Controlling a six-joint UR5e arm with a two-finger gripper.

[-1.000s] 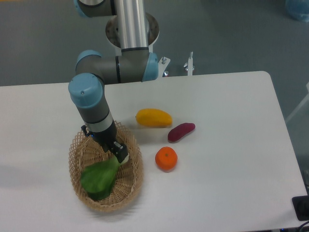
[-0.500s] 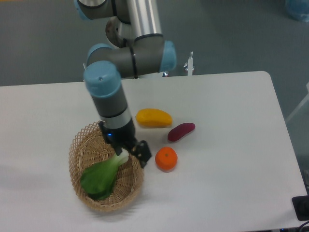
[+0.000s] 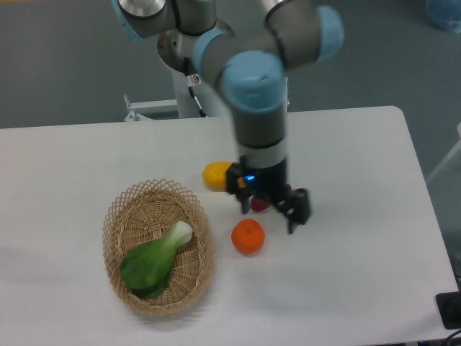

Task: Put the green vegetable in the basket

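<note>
Green vegetable (image 3: 154,259) lies inside the basket (image 3: 119,216), leaves toward the lower left wall, pale stalk toward the upper right near the rim; long axis runs diagonal, lower left to upper right, stalk tip up by the centre-right of the basket; it lies flat on the weave, nothing touching it now; a second ago the gripper (image 3: 276,209) was down in the basket on the stalk end, half a second ago it had let go and hung at the basket's right rim, now it has swung off to the right, well apart from the basket, over the area by the purple-red vegetable (image 3: 258,205) and just above-right of the orange (image 3: 248,237); fingers spread, nothing between them; vegetable has not shifted between the last two frames, so release was clean; yellow fruit (image 3: 215,175) partly hidden behind the arm; judgement: placement done, task looks complete, only retreat left
</note>
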